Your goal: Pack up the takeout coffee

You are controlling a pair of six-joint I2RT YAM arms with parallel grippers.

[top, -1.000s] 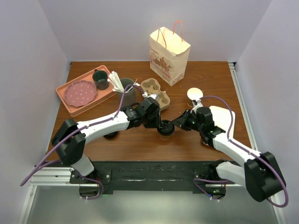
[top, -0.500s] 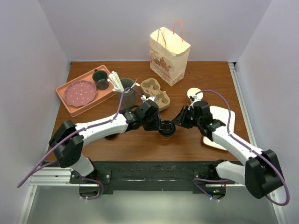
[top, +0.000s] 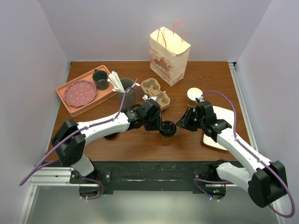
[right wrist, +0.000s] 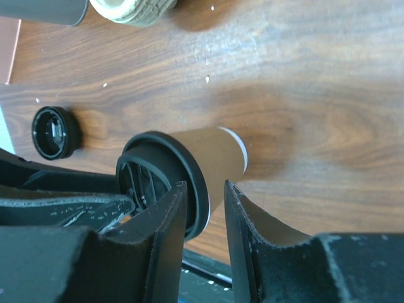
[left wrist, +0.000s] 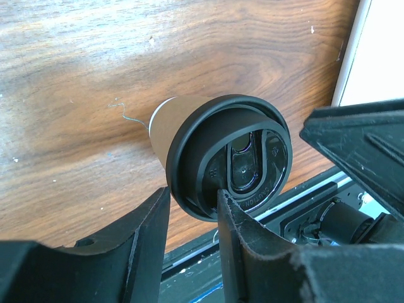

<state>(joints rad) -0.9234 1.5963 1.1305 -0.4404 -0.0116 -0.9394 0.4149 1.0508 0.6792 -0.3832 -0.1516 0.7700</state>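
Note:
The takeout coffee [top: 166, 130] is a tan-brown cup with a black lid, standing on the table in front of the cardboard cup carrier [top: 155, 91]. My left gripper [top: 159, 125] reaches it from the left. In the left wrist view the cup's black lid [left wrist: 230, 154] fills the middle, and the left gripper [left wrist: 192, 196] is shut on the lid's rim, one finger outside and one on top. My right gripper [top: 181, 125] hovers just right of the cup. In the right wrist view the right gripper [right wrist: 206, 186] is open, with the cup [right wrist: 211, 154] showing through the gap.
A paper bag [top: 169, 56] stands at the back. A pink tray [top: 64, 103] at the left holds a plate [top: 80, 92] and a dark mug [top: 100, 79]; a grey tumbler [top: 127, 95] with utensils stands beside it. A spare black lid [right wrist: 55, 132] lies under my left arm. A white board [top: 223, 117] lies at the right.
My right gripper has opened and drawn back to the right, away from the cup. My left gripper keeps its hold on the lid rim.

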